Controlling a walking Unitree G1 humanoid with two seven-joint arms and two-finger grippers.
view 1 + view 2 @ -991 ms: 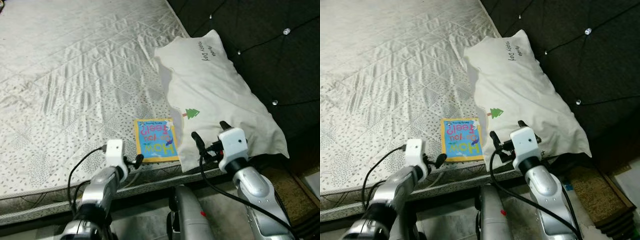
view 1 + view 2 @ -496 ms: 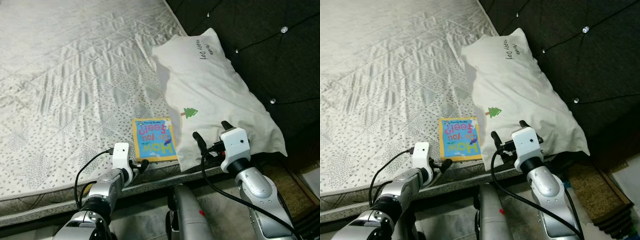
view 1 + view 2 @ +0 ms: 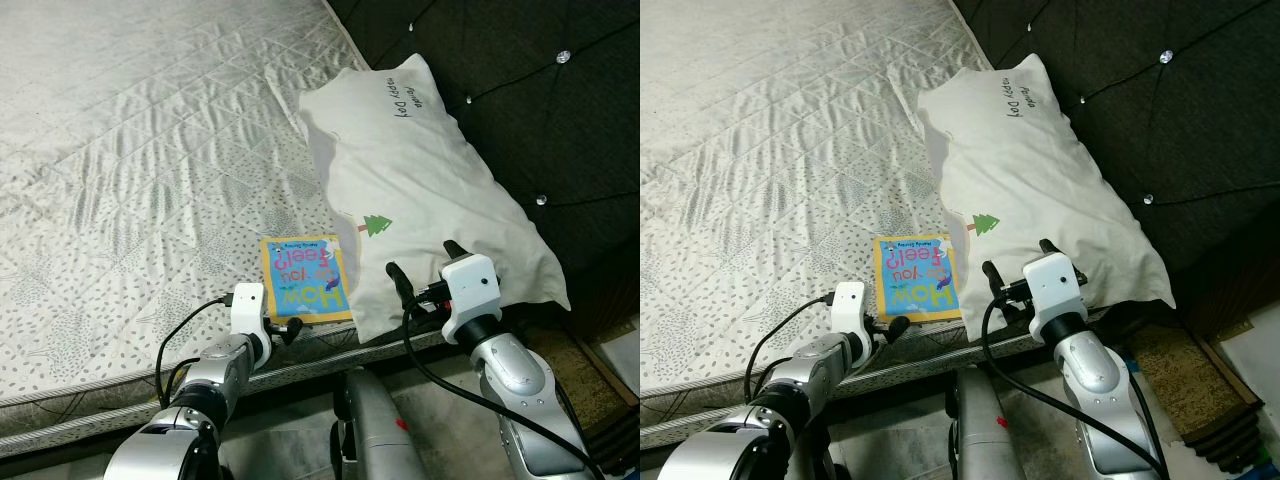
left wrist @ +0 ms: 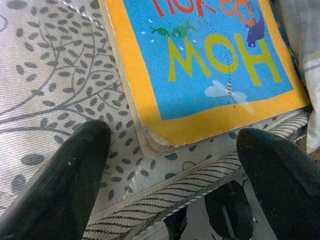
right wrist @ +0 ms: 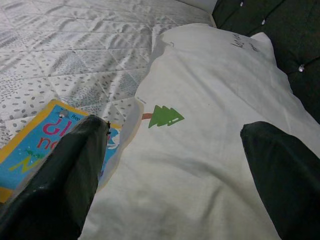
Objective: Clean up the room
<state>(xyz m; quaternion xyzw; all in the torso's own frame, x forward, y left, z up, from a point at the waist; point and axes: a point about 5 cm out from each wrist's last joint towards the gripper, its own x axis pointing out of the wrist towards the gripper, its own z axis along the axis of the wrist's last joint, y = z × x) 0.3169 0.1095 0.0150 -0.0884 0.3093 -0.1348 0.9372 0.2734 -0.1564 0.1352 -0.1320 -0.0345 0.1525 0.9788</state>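
Two spread-fingered grippers: left gripper (image 4: 170, 165) at book (image 3: 304, 278) corner, right gripper (image 5: 172, 165) over pillow (image 3: 425, 190).

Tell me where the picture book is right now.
The picture book lies flat near the mattress's front edge, its right side touching the white pillow, just ahead of the open left claw.

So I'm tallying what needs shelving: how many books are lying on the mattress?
1. A thin square book with an orange border and blue cover lies near the mattress's front edge, beside the white pillow, just ahead of the left tool. More could be hidden under the pillow.
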